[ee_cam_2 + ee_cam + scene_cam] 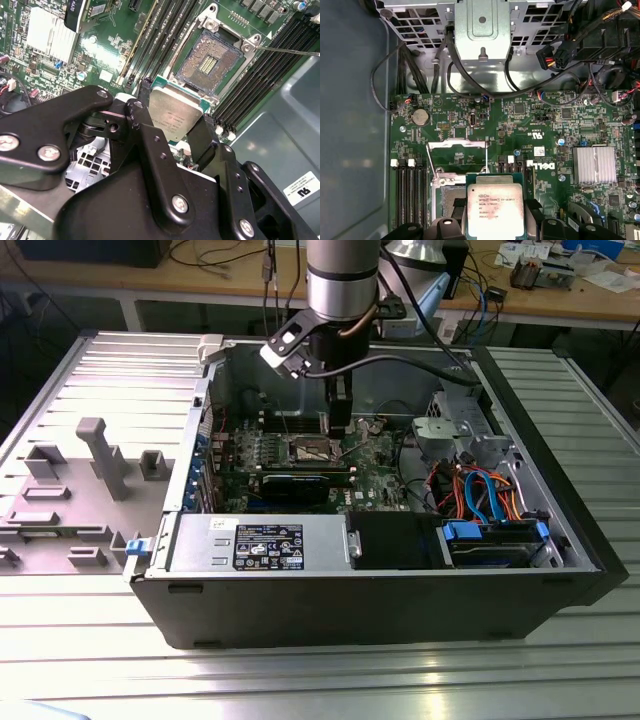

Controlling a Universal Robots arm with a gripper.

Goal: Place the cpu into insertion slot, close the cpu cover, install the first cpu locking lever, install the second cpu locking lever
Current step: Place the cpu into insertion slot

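Note:
My gripper point(174, 114) is shut on the cpu point(172, 116), a flat square chip with a silver-grey top, held by two opposite edges between the black fingers point(145, 95). It hangs just beside and above the insertion slot point(210, 62), which lies open with its dark pin field bare. In the first wrist view the cpu point(495, 207) sits between the fingers, with the cpu cover point(457, 144) raised as a silver plate past the slot. Thin wire locking levers point(433, 167) stand swung up. In the exterior view my gripper point(340, 425) hovers low over the slot point(312, 450).
Long black memory slots point(165, 30) flank the socket on both sides. A black graphics card point(300, 485), a grey drive cage point(455, 435), coloured cables point(480, 490) and the power supply point(260, 545) crowd the open case. Its walls point(350, 610) ring the board.

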